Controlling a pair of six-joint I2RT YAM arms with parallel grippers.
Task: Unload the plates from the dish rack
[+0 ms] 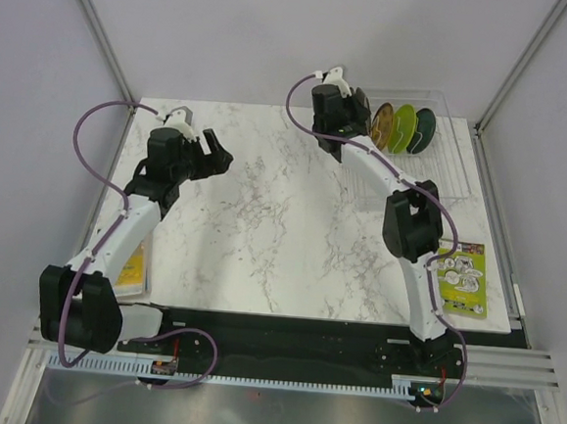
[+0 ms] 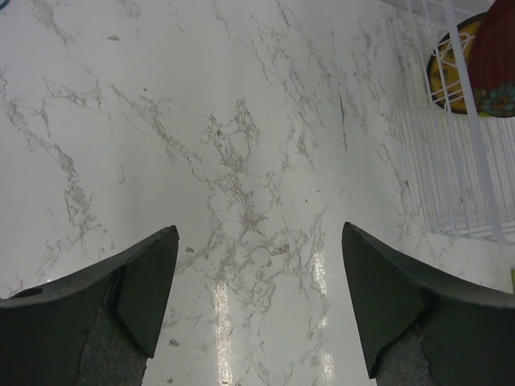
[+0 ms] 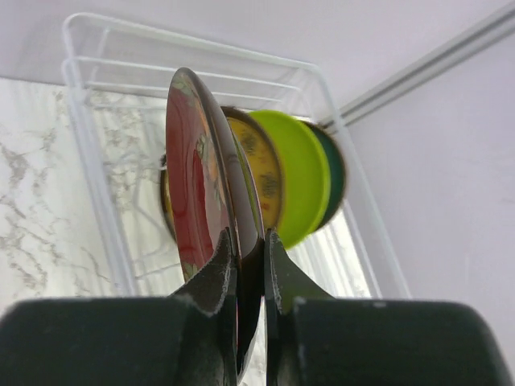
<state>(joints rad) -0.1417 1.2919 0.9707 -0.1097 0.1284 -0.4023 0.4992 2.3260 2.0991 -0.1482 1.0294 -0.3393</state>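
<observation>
The dish rack (image 1: 455,157) of thin white wire stands at the back right; it also shows in the right wrist view (image 3: 88,145) and the left wrist view (image 2: 451,185). My right gripper (image 3: 248,237) is shut on the rim of the red floral plate (image 3: 193,177), which stands on edge at the left end of the row. Behind it stand the amber plate (image 3: 261,173), the lime green plate (image 3: 302,173) and the dark teal plate (image 3: 334,173). In the top view the right gripper (image 1: 355,115) hides the red plate. My left gripper (image 2: 260,265) is open and empty over bare marble (image 1: 219,153).
A green-and-white printed card (image 1: 462,277) lies at the table's right edge near the right arm's base. A yellow object (image 1: 134,269) lies under the left arm at the left edge. Metal frame posts stand at the back corners.
</observation>
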